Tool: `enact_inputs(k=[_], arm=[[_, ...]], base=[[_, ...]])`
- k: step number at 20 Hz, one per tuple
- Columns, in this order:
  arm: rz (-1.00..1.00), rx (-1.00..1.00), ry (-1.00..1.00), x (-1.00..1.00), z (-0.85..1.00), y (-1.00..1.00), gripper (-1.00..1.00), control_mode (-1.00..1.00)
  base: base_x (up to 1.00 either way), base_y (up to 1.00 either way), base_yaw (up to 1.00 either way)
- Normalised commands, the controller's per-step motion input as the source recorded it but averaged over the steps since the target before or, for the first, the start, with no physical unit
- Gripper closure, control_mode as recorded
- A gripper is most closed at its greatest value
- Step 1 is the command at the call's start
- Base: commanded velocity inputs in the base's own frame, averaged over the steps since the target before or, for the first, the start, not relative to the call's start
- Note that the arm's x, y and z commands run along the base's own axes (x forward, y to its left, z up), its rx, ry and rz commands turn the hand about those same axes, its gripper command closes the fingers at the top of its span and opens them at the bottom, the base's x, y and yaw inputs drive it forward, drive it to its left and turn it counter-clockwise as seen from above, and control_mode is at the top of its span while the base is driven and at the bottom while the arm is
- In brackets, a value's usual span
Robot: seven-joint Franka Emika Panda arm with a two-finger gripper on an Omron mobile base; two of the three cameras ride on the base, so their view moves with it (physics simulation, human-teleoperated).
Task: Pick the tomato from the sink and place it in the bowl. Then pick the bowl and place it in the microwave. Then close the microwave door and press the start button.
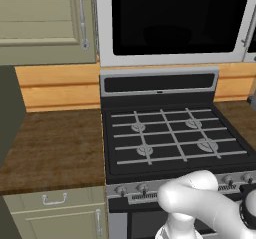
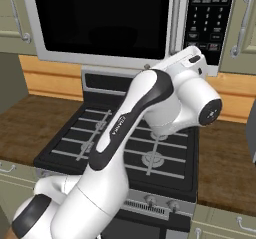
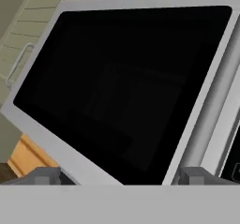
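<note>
The silver-grey microwave [image 2: 200,58] hangs above the stove. Its door [image 1: 175,18] [image 2: 100,18] lies flush against the body, with a dark glass window [image 3: 126,87] that I cannot see through. The long bar handle [image 2: 176,18] [image 3: 211,110] runs along the door's right side, and beside it is the black keypad panel [image 2: 207,18]. My gripper [image 3: 122,176] is open, its two fingertips [image 3: 47,175] wide apart with nothing between them. It faces the lower part of the door from close by. The tomato, the bowl and the sink are out of view.
A black gas stove [image 1: 175,138] [image 2: 135,143] with grey grates and front knobs sits below the microwave. Brown wooden counters [image 1: 50,148] [image 2: 225,168] flank it. Beige cabinet doors [image 1: 45,18] hang left of the microwave. My arm [image 2: 130,118] rises over the stove.
</note>
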Motion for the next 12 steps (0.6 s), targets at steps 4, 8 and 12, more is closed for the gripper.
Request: enact_inputs(k=[4, 8, 12], arm=[[0.0, 0.05, 0.02, 0.31, 0.09, -0.01, -1.0, -1.0], [0.03, 0.06, 0.01, 0.04, 0.0, -0.1, -1.0, -1.0], [0.03, 0.05, 0.0, 0.02, 0.0, -0.14, -1.0, -1.0]], base=[[0.0, 0.0, 0.0], [0.0, 0.0, 0.0], [0.0, 0.0, 0.0]])
